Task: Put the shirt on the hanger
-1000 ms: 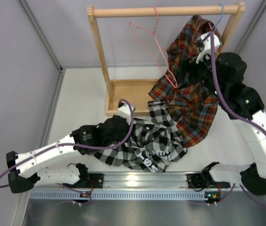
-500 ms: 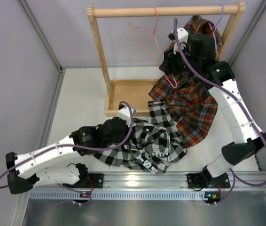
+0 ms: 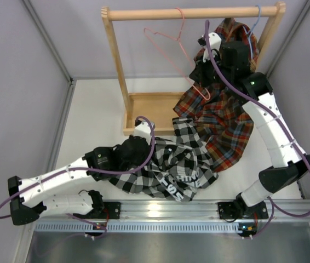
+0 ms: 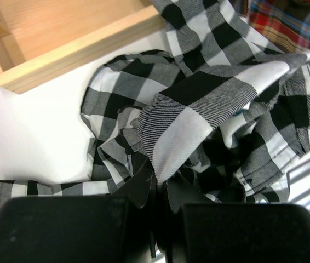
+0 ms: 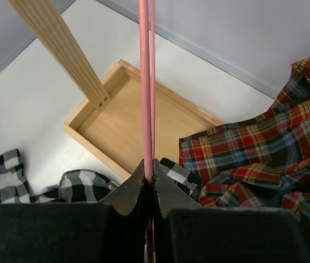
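The black-and-white checked shirt [image 3: 179, 167] lies crumpled on the table in front of the rack, white lettering showing near its front edge. My left gripper [image 4: 160, 183] is shut on a fold of the shirt [image 4: 199, 104]; from above it sits at the shirt's left side [image 3: 135, 149]. The pink wire hanger [image 3: 168, 41] hangs by its hook from the wooden rail. My right gripper [image 5: 150, 171] is shut on the hanger [image 5: 144, 82], its wires running straight up from between the fingers; in the top view it grips the hanger's lower right end [image 3: 199, 76].
A wooden rack [image 3: 116, 60] with a tray base [image 5: 138, 123] stands at the back. A red, orange and blue plaid shirt [image 3: 223, 123] hangs on a light blue hanger [image 3: 258, 22] at the rail's right end and drapes down to the table beside the checked shirt.
My right arm swung left from the plaid shirt to the pink hanger and its gripper closed on the wire, tilting the hanger slightly. The left arm stayed put.
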`<state>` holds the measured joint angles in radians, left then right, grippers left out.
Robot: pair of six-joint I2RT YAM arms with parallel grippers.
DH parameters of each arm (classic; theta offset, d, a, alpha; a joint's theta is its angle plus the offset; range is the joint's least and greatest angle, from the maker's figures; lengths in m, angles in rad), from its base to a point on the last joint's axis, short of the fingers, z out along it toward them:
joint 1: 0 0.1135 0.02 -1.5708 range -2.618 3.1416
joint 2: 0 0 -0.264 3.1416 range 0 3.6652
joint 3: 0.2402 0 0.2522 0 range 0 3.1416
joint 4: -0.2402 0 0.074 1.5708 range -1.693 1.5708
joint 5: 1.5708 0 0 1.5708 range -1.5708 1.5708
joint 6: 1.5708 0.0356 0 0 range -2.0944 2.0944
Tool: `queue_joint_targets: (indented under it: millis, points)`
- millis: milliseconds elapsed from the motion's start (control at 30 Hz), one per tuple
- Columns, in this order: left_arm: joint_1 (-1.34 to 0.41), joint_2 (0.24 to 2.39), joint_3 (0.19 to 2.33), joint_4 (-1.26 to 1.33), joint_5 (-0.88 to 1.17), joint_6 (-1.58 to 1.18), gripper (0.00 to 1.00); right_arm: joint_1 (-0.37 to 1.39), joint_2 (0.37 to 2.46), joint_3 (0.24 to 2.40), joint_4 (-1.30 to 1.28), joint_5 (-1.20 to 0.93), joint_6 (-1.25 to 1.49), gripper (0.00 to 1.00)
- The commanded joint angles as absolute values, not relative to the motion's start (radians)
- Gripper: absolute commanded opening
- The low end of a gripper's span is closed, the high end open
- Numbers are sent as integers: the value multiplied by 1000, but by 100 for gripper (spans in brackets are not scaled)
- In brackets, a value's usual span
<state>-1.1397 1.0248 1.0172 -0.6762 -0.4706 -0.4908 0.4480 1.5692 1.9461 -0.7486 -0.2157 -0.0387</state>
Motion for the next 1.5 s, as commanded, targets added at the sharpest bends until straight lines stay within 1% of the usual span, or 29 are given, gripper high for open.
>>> queue_joint_targets:
  millis: [0,300,533,700,900,967,1067,1100,1133,1200,1233,1300,1333,1400,1467]
  points:
    - [-1137,1040,1049,-660,-581,-546,0,440,1491,1921,-631,-179,82,0]
    - [-1137,1058,1048,-627,-586,-548,0,440,1448,1933,-539,-183,178,0]
    - [-1123,1054,1031,-583,-609,-563,0,439,1450,1974,-538,-238,199,0]
    - [-1011,1115,1038,-534,-499,-575,0,439,1387,1899,-471,-279,204,0]
    - [-922,1173,1026,-451,-398,-591,0,437,1325,1843,-486,-321,175,0]
    - [-910,1189,1029,-442,-393,-603,0,437,1287,1816,-515,-321,160,0]
    - [-876,1200,1034,-434,-377,-612,0,437,1209,1732,-624,-325,117,0]
    - [-841,1203,1037,-433,-367,-615,0,437,1175,1639,-649,-322,111,0]
    - [-816,1203,1038,-433,-336,-618,0,436,1093,1582,-652,-321,110,0]
    - [-746,1215,1042,-423,-296,-617,0,437,1002,1469,-653,-325,120,0]
    - [-724,1219,1046,-414,-273,-611,0,436,918,1371,-670,-353,118,0]
    - [-680,1247,1058,-407,-226,-592,0,437,846,1265,-712,-417,115,0]
    - [-669,1261,1075,-402,-215,-580,0,439,774,1228,-733,-446,120,0]
    - [-638,1308,1094,-402,-180,-572,0,437,704,1124,-739,-507,138,0]
    - [-606,1341,1120,-402,-138,-568,0,437,629,1077,-780,-528,130,0]
